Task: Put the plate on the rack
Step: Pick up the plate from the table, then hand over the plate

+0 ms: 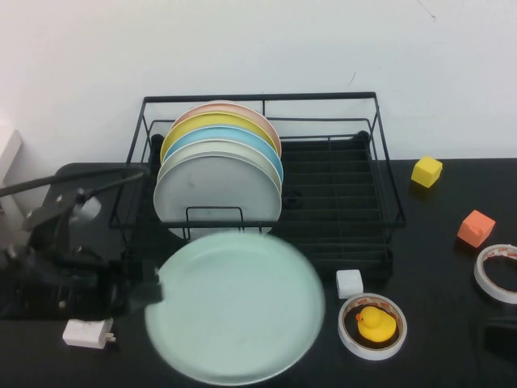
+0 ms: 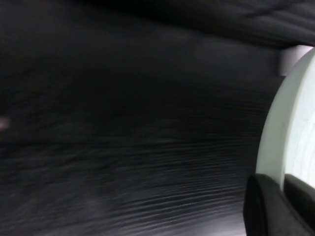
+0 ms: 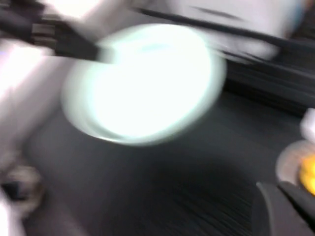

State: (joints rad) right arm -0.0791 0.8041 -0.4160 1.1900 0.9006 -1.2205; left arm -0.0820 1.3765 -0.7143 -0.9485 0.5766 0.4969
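The pale mint-green plate (image 1: 238, 307) hangs blurred just above the black table, in front of the black wire rack (image 1: 339, 210). My left gripper (image 1: 153, 291) is shut on the plate's left rim. In the left wrist view its two dark fingers (image 2: 261, 206) pinch the plate's edge (image 2: 290, 128). The plate also shows in the right wrist view (image 3: 147, 83), with the rack (image 3: 266, 73) behind it. My right gripper (image 1: 501, 335) sits low at the far right edge, shut and empty (image 3: 283, 194), away from the plate.
Several coloured plates (image 1: 218, 182) stand upright in the rack's left half. A white cube (image 1: 349, 283), a tape roll with a yellow duck (image 1: 372, 326), another tape roll (image 1: 497, 272), orange (image 1: 476, 228) and yellow (image 1: 426, 171) blocks lie to the right. A white charger (image 1: 87, 333) lies front left.
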